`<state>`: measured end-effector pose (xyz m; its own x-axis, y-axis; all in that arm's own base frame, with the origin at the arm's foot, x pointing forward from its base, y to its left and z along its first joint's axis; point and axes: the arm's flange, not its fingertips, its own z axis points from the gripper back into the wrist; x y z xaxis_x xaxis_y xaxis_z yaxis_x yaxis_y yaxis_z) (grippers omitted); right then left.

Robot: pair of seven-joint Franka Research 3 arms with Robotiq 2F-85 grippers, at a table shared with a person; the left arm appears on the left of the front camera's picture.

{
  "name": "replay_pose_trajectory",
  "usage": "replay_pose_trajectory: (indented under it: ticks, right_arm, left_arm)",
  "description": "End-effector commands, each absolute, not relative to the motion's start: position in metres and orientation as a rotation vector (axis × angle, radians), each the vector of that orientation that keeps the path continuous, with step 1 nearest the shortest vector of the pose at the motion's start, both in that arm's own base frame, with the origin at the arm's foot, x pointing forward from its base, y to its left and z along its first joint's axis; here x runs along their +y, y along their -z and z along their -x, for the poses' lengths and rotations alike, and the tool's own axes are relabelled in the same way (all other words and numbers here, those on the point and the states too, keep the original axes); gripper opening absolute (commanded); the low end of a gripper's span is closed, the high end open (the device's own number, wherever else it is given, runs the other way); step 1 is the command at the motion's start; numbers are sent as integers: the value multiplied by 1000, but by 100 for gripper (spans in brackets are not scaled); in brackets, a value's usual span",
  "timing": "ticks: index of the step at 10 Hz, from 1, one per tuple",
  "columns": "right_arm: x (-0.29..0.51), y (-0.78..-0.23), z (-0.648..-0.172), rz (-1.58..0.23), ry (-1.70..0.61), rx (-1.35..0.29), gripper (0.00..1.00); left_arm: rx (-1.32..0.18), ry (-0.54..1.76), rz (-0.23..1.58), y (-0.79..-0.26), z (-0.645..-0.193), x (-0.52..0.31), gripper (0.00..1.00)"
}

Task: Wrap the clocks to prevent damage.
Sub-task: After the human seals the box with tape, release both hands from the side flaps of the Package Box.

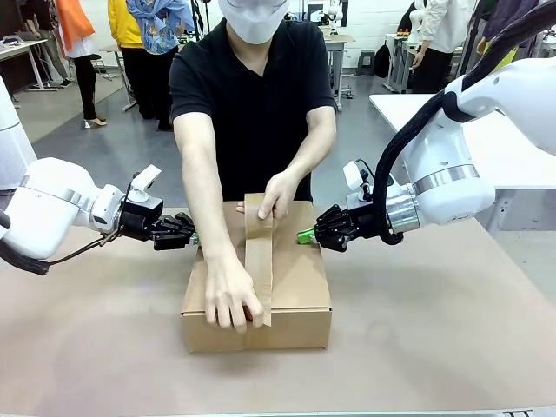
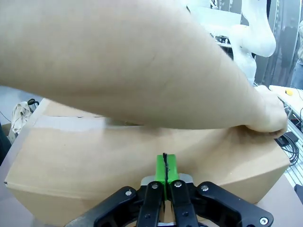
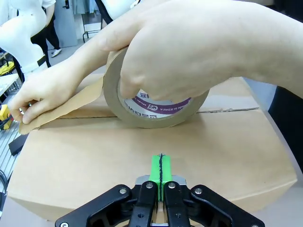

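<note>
The tape roll's (image 3: 156, 101) purple-and-white core label is upside down; its print is too blurred to make out.

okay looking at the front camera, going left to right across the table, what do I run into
Left arm → left gripper, fingers shut, at the box's left side → cardboard box with the strip of brown tape the person is laying down its middle → right gripper, fingers shut, at the box's right side → right arm.
</note>
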<state>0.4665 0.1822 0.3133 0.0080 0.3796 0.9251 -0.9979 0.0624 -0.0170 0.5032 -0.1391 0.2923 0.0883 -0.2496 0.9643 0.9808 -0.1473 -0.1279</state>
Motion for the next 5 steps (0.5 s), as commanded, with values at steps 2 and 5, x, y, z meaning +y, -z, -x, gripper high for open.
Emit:
replay_pose_trajectory:
  ticks: [2, 5]
  right_arm:
    - [184, -311, -466, -870, -1306, -945, 1]
    - [184, -311, -466, -870, -1306, -945, 1]
  left_arm:
    - [-865, 1350, 1187, -292, -503, -140, 1]
    - [-865, 1350, 1187, -292, -503, -140, 1]
